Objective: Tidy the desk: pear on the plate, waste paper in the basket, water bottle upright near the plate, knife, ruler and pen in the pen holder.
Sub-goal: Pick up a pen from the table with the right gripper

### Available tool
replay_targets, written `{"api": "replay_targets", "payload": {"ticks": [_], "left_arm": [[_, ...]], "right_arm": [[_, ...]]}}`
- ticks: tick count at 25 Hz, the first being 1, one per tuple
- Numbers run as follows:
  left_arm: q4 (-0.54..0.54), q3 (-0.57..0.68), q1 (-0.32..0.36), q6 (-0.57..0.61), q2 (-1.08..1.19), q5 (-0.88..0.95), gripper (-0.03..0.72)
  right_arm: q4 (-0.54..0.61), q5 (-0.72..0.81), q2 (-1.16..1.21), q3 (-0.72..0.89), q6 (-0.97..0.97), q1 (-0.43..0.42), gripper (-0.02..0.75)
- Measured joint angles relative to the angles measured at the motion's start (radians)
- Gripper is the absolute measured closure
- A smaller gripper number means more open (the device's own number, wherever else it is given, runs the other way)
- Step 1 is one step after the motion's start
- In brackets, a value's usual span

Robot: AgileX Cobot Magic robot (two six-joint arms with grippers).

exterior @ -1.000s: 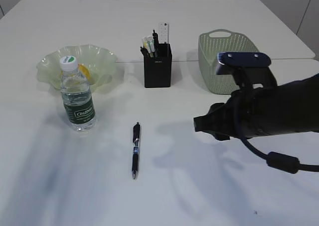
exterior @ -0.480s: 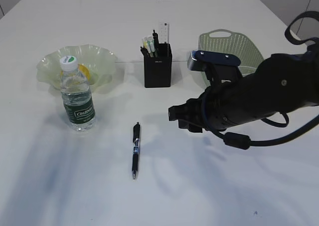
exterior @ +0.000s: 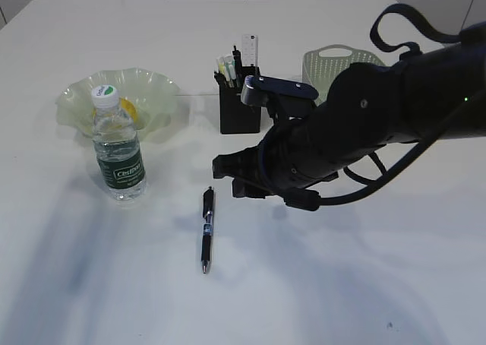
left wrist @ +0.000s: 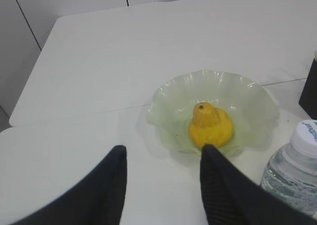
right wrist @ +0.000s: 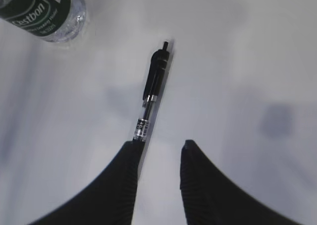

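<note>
- Right under the right gripper (right wrist: 157, 158) lies the pen (right wrist: 151, 102), flat on the desk (exterior: 342, 284), its near end slipping behind the left-hand finger in the wrist view, the clip end pointing away toward the pen holder.
- That gripper's jaws stand partly apart with nothing between them, so it's empty. The gap looks wide enough for a pen barrel but not by much.
- The pen sits a bit off to one side of the gap rather than centred, and at a slant to the fingers. I'd shift sideways toward it and twist the wrist so the fingers close across the barrel, then drop straight down.
- Grabbing near the middle of the barrel seems the safe bet, so it doesn't tip when lifted.
- Beyond the gripper, the pen holder (exterior: 241, 102) already has the ruler (exterior: 249, 49) and other bits sticking out, so it's a tight slot. The pen will want to go in close to vertical.
- The left gripper (left wrist: 163, 160) hangs half open and empty, with the pear (left wrist: 210, 127) just ahead of it, already sitting in the plate (left wrist: 163, 106).
- The bottle stands upright beside the plate; the basket (exterior: 334, 60) is behind the right arm.
</note>
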Motion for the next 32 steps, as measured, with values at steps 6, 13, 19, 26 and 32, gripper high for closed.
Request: {"api": "replay_targets", "payload": {"ticks": [6,13,19,26,32], "left_arm": [[0.000,0.000,0.000,0.000,0.000,0.000,0.347],[0.000,0.000,0.000,0.000,0.000,0.000,0.347],[0.000,0.000,0.000,0.000,0.000,0.000,0.347],[-0.006,0.000,0.000,0.000,0.000,0.000,0.347],[-0.012,0.000,0.000,0.000,0.000,0.000,0.347]], "right_arm": [[0.055,0.032,0.005,-0.033,0.002,0.000,0.508],[0.066,0.017,0.005,-0.033,0.002,0.000,0.508],[0.089,-0.005,0.034,-0.035,0.000,0.000,0.508],[0.140,0.003,0.086,-0.069,0.000,0.000,0.508],[0.144,0.072,0.142,-0.165,0.000,0.012,0.508]]}}
